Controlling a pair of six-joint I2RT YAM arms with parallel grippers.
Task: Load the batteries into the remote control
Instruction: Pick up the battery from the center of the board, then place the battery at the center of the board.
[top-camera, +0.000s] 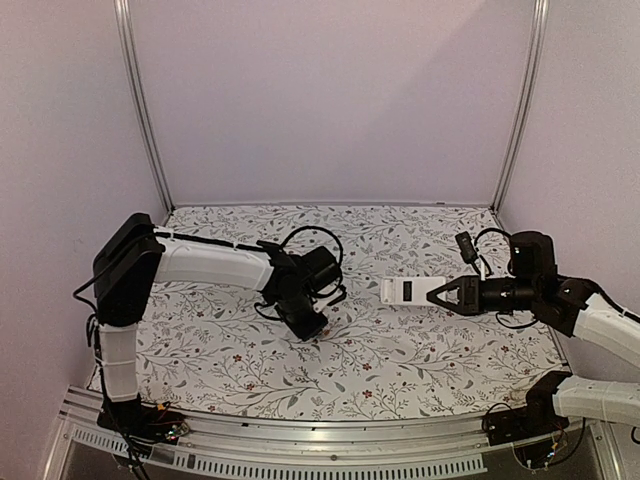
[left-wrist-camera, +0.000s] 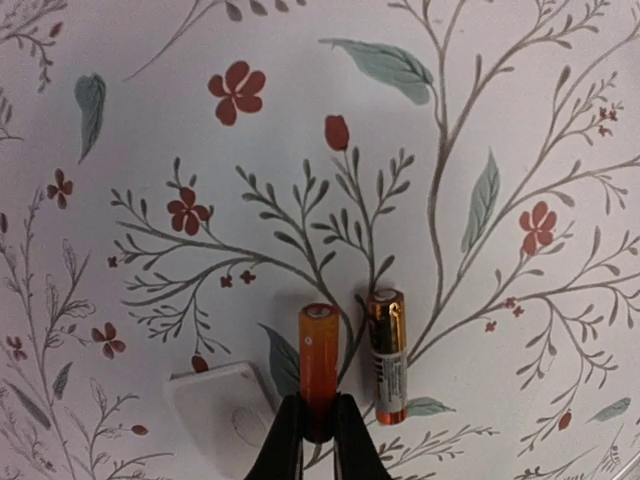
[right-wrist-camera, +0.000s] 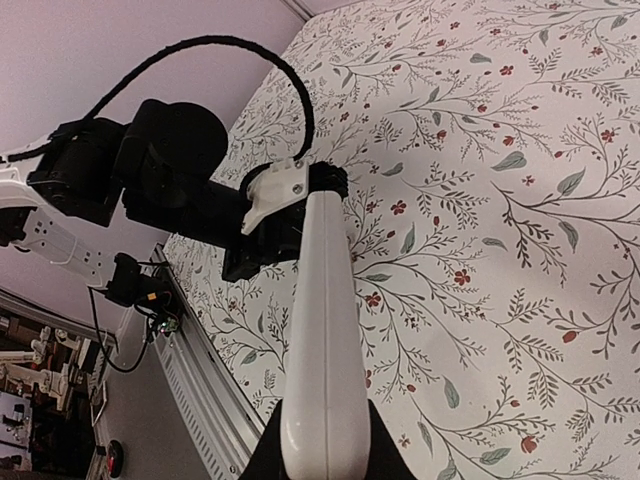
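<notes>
My left gripper (left-wrist-camera: 319, 425) is shut on the lower end of an orange battery (left-wrist-camera: 319, 355), just above the floral table. A second battery (left-wrist-camera: 386, 355), copper and white with an orange end, lies on the table right beside it. In the top view the left gripper (top-camera: 312, 328) points down at mid-table. My right gripper (top-camera: 440, 296) is shut on the end of the white remote control (top-camera: 410, 291), held level above the table with its dark recess facing up. The right wrist view shows the remote (right-wrist-camera: 328, 350) edge-on, reaching toward the left arm.
A small flat white cover plate (left-wrist-camera: 222, 412) lies on the table just left of the held battery. The floral table (top-camera: 400, 360) ends in a metal rail at the near edge, with white walls behind and to the sides.
</notes>
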